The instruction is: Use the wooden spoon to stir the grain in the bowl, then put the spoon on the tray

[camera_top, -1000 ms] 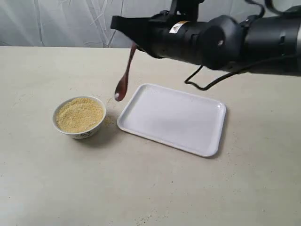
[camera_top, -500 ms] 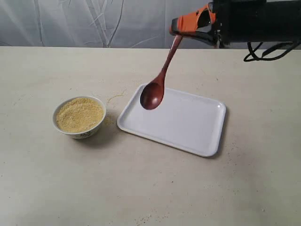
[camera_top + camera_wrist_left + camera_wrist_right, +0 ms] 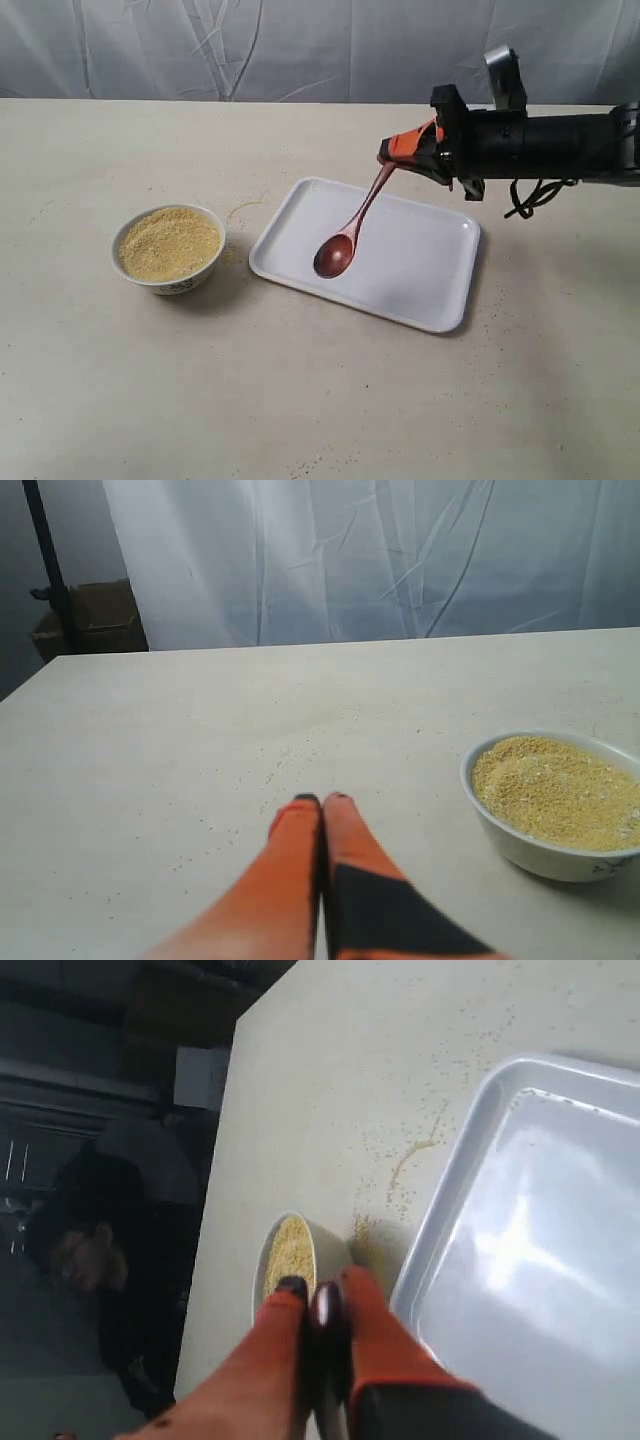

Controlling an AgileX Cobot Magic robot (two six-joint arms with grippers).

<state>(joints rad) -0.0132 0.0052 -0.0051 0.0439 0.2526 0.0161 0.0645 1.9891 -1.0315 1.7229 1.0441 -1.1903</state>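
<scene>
My right gripper (image 3: 392,155) is shut on the handle end of the dark wooden spoon (image 3: 352,225), which hangs slanted with its round end just over the near left part of the white tray (image 3: 420,280). In the right wrist view the spoon's handle tip (image 3: 326,1305) shows between the orange fingers (image 3: 275,1325), with the tray's rim (image 3: 440,1210) beside them. The white bowl (image 3: 168,280) sits left of the tray, filled with yellow-tan grain (image 3: 168,242). My left gripper (image 3: 322,800) is shut and empty above the table, left of the bowl (image 3: 540,850); it is out of the exterior view.
Spilled grains (image 3: 243,208) lie scattered on the beige table between bowl and tray. More specks (image 3: 275,770) dot the table ahead of the left gripper. A grey curtain (image 3: 250,45) hangs behind the table's far edge.
My right arm has swung right and lowered, carrying the spoon from beside the bowl to over the tray. The spoon's round end now hangs close above the tray's surface.
</scene>
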